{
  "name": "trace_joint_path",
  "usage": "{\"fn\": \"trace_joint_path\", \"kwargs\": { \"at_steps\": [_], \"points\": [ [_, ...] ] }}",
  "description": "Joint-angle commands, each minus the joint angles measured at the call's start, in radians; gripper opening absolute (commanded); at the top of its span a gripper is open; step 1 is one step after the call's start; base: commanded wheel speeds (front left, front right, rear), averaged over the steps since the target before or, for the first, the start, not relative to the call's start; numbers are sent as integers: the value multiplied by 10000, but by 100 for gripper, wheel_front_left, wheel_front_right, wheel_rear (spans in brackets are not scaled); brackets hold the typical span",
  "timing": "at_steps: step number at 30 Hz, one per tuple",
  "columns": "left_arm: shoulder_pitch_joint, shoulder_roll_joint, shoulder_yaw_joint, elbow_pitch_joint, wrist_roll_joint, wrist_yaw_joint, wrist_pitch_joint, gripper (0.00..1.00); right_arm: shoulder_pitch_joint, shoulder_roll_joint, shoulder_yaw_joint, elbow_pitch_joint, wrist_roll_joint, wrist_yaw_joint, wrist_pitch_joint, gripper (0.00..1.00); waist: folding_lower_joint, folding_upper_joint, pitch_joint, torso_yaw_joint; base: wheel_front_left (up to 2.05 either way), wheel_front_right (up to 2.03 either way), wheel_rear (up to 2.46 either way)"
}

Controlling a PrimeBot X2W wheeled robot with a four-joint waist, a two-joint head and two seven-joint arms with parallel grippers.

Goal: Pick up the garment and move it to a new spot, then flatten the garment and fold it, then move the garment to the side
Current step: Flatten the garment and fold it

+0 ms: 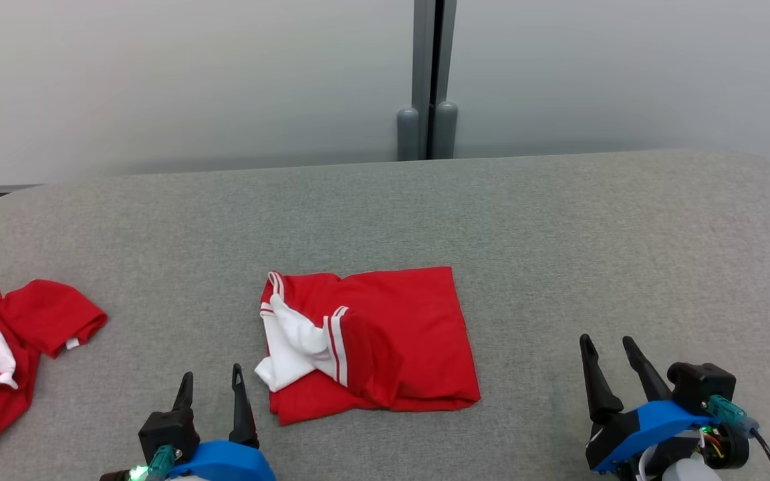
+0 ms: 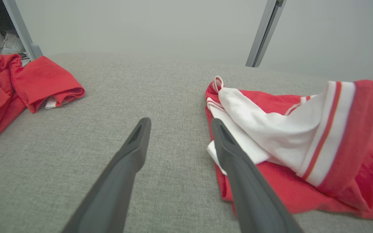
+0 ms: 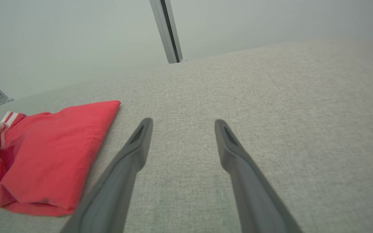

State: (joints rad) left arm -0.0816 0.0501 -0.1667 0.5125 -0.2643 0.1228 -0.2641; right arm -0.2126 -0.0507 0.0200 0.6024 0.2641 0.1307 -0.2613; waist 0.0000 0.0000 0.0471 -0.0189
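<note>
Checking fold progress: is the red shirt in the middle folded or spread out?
Folded, roughly: the red shirt lies as a compact rectangle with stacked layers, and a white sleeve lies loosely across its left side.

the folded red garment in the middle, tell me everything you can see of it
The folded red garment is soft cloth in a rough rectangle, with a white, red-striped part flopped over its left side. It lies on the grey surface between the open left claw and right claw, touching neither.
</note>
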Motion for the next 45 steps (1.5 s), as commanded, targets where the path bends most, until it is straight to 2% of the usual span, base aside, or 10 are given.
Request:
{"fn": "trace_joint_path", "kwargs": {
  "at_steps": [1, 3, 4, 5, 17, 22, 27, 31, 35, 45],
  "points": [
    [-127, 4, -25, -23, -40, -19, 1, 100, -130, -11, 13, -34, 27, 1, -55, 100, 0, 0, 63, 116, 0, 0, 0],
    [-164, 9, -140, -22, -53, -34, 1, 100, -199, -8, 138, -44, 113, 1, -55, 100, 0, 0, 131, 271, 0, 0, 0],
    [-198, 9, -204, -7, -70, -47, 1, 100, -238, -6, 191, -6, 163, 1, -55, 69, 0, 0, 179, 390, 0, 0, 0],
    [-230, 7, -238, 17, -127, -48, 1, 100, -303, -6, 267, 58, 224, 1, -53, 0, 0, 0, 221, 515, 0, 0, 0],
    [-384, 4, -719, 105, -562, -122, 1, 100, -1304, -16, 1492, 630, 508, 1, -55, 0, 0, 0, 637, 2615, 0, 0, 0],
    [-247, 1, -704, 27, -511, -154, 1, 100, -1725, -19, 2477, 1022, 873, 3, -55, 0, 0, 0, 761, 3398, 0, 0, 0],
    [-128, 0, -688, -49, -519, -134, 1, 100, -1865, -25, 4469, 1030, 1372, 1, -53, 0, 0, 0, 793, 3750, 0, 0, 0],
    [-59, -4, -619, -93, -540, -87, 1, 100, -1790, -40, 5582, 785, 1852, 1, -53, 0, 0, 0, 722, 3568, 0, 0, 0],
    [-92, 6, -644, -139, -553, -87, 1, 100, -1833, -38, 5819, 657, 1978, 1, -53, 0, 0, 0, 675, 3052, 0, 0, 0],
    [-273, 1, -398, -325, -407, 28, 1, 100, -1497, -34, 3040, 397, 731, 1, -55, 0, 0, 0, 546, 1148, 0, 0, 0]
  ]
}}
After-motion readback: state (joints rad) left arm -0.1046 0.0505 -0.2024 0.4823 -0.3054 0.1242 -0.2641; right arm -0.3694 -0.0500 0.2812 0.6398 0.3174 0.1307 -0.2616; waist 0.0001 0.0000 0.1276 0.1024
